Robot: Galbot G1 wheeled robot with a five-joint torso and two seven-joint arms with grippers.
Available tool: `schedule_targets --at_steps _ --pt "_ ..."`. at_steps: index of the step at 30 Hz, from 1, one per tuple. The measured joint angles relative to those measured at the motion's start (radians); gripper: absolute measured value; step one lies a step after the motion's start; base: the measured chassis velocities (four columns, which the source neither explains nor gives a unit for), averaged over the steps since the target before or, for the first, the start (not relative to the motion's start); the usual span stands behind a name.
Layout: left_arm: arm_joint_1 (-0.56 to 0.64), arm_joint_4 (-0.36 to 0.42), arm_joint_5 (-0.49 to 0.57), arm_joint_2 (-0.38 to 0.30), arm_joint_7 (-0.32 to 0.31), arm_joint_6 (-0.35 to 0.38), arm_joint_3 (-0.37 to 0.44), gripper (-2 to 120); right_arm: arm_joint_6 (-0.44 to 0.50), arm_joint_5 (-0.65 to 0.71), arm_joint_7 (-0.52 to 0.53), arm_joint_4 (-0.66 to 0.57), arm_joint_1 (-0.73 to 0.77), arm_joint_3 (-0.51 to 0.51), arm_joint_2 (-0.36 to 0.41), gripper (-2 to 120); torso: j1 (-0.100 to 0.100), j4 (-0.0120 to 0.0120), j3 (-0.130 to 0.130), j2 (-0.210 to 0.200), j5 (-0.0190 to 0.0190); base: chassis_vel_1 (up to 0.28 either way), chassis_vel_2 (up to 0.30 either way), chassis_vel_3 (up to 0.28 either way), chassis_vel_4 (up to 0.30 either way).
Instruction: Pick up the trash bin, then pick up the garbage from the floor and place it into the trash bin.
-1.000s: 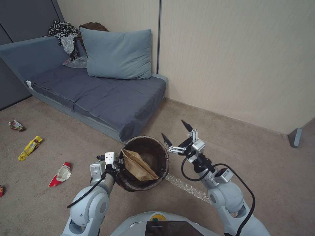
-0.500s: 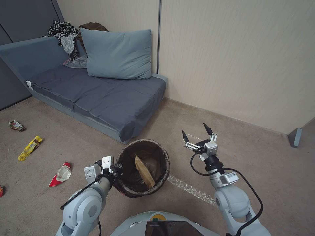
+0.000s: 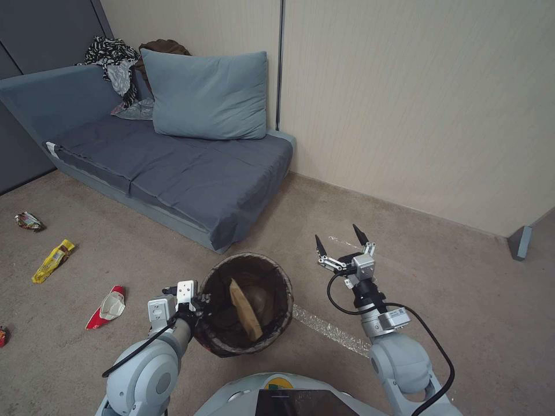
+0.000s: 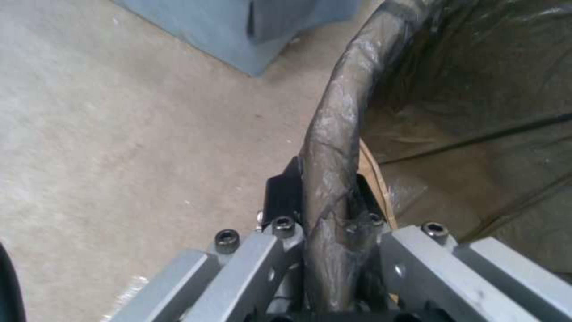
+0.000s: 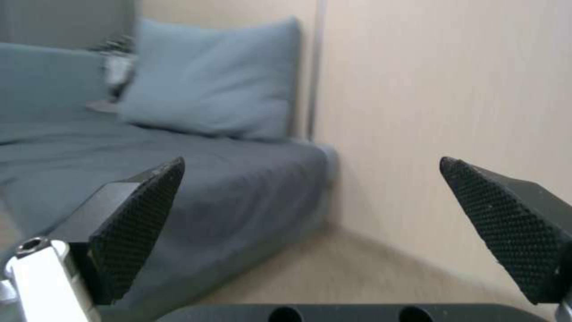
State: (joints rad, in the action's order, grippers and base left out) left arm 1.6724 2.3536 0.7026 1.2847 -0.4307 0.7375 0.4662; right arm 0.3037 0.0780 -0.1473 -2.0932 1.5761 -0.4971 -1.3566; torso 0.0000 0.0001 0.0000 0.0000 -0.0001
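Trash bin (image 3: pixel 272 271), head view: lined with a dark bag, held off the carpet floor (image 3: pixel 462 300) in front of the sofa's (image 3: pixel 173 167) near corner. The left gripper (image 3: pixel 199 303) is clamped on the rim at the robot's left side. Inside the bin a tan paper piece (image 3: pixel 243 309) stands on edge, leaning against the liner. The right gripper (image 3: pixel 341 242) hovers just right of the bin, apart from it, jaws spread and holding nothing. Litter on the floor well to the left: a crushed red-and-white cup (image 3: pixel 108 306), a yellow wrapper (image 3: pixel 53 260), a brown wrapper (image 3: pixel 28 221) and a small red scrap (image 3: pixel 3 335) at the picture's edge. A strip of clear tape (image 3: pixel 329 330) lies on the carpet beside the bin. A blue pillow (image 3: pixel 205 95) and bundled clothes (image 3: pixel 113 60) rest on the sofa.

Left wrist view: the left gripper (image 4: pixel 325 201) is closed across the bin's bagged rim (image 4: pixel 334 125), one finger outside, one inside. The tan paper's edge (image 4: pixel 372 179) shows just within the rim.

Right wrist view: the right gripper (image 5: pixel 313 179) is wide open, its black textured fingertips (image 5: pixel 137 214) well apart, facing the sofa (image 5: pixel 238 188), pillow (image 5: pixel 214 76) and wall.
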Motion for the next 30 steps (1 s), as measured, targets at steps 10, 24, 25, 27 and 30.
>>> schedule_targets --at_steps 10,24,25,27,30 --pt "0.013 0.012 -0.161 0.009 0.020 -0.001 0.018 3 -0.073 0.013 0.150 0.004 0.053 0.038 -0.035 100 0.000 -0.0001 0.000 0.000 0.0000 0.000 0.000 0.000 0.000" --pt "-0.002 0.026 -0.246 0.056 0.060 -0.029 0.021 3 -0.018 -0.021 0.163 0.075 0.032 0.038 -0.081 100 0.000 -0.0001 0.000 0.000 0.0000 0.000 0.000 0.000 0.000" --pt "-0.002 0.026 -0.250 0.057 0.062 -0.031 0.022 3 -0.018 -0.021 0.163 0.077 0.031 0.038 -0.085 100 0.000 -0.0001 0.000 0.000 0.0000 0.000 0.000 0.000 0.000" --pt "-0.002 0.026 -0.250 0.057 0.063 -0.032 0.022 3 -0.017 -0.021 0.163 0.078 0.031 0.038 -0.087 100 0.000 -0.0001 0.000 0.000 0.0000 0.000 0.000 0.000 0.000" --pt "-0.003 0.025 -0.251 0.058 0.064 -0.034 0.022 3 -0.017 -0.021 0.161 0.079 0.030 0.039 -0.092 100 0.000 -0.0001 0.000 0.000 0.0000 0.000 0.000 0.000 0.000"
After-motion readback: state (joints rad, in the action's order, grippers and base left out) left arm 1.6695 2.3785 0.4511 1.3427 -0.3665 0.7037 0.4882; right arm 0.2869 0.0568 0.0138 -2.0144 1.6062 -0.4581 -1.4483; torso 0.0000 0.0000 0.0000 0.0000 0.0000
